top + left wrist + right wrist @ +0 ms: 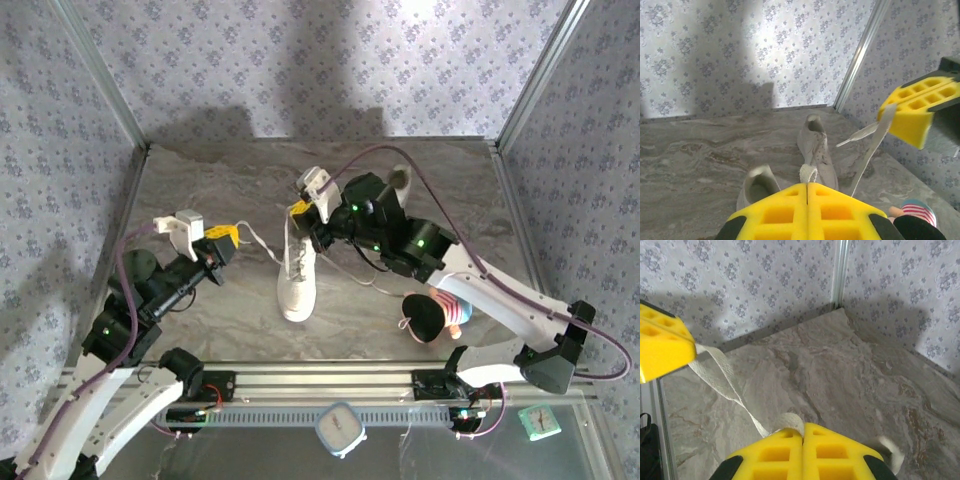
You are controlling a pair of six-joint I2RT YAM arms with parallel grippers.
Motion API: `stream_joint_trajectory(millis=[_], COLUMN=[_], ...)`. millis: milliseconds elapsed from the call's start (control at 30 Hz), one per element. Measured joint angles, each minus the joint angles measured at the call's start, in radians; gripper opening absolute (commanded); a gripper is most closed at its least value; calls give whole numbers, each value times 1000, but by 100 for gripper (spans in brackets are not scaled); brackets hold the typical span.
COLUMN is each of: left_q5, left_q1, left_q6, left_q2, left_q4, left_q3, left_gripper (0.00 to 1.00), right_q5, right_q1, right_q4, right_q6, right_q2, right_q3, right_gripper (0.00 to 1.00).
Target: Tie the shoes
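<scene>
One white shoe [297,275] lies mid-table, toe toward the arms; in the left wrist view it is the nearer shoe [757,185]. The second shoe [402,180] is partly hidden behind the right arm at the back, and it lies farther off [815,145] in the left wrist view. My left gripper [228,240] is left of the middle shoe, shut [807,186] on a white lace loop [809,173]. My right gripper [300,210] hovers above that shoe's heel, shut [803,426] on a lace [720,375] that runs down to the shoe.
A black-and-pink plush toy [435,312] sits right of the middle shoe, under the right arm. Patterned walls with metal posts [520,95] enclose the marble table [220,320]. Two small clocks [340,428] [540,422] rest below the front rail.
</scene>
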Motion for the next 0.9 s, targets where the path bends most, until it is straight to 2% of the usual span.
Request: stream_joint_trajectory(millis=[200, 367, 600, 800, 900], left_q5=[31, 32, 33, 82, 97], left_q1=[0, 0, 0, -12, -18], left_q6=[0, 0, -2, -5, -5], left_q2=[11, 10, -43, -48, -49], left_q4=[8, 11, 10, 11, 11], left_q3=[-1, -2, -25, -37, -37], left_gripper=[0, 0, 0, 0, 0], right_q5=[-14, 74, 127, 84, 55], right_q1=[14, 5, -68, -51, -32], right_q4=[-7, 19, 3, -46, -86], right_q6=[0, 8, 50, 65, 64], right_q2=[16, 18, 135, 322, 385], right_q3=[0, 18, 266, 456, 480], right_gripper=[0, 0, 0, 0, 0])
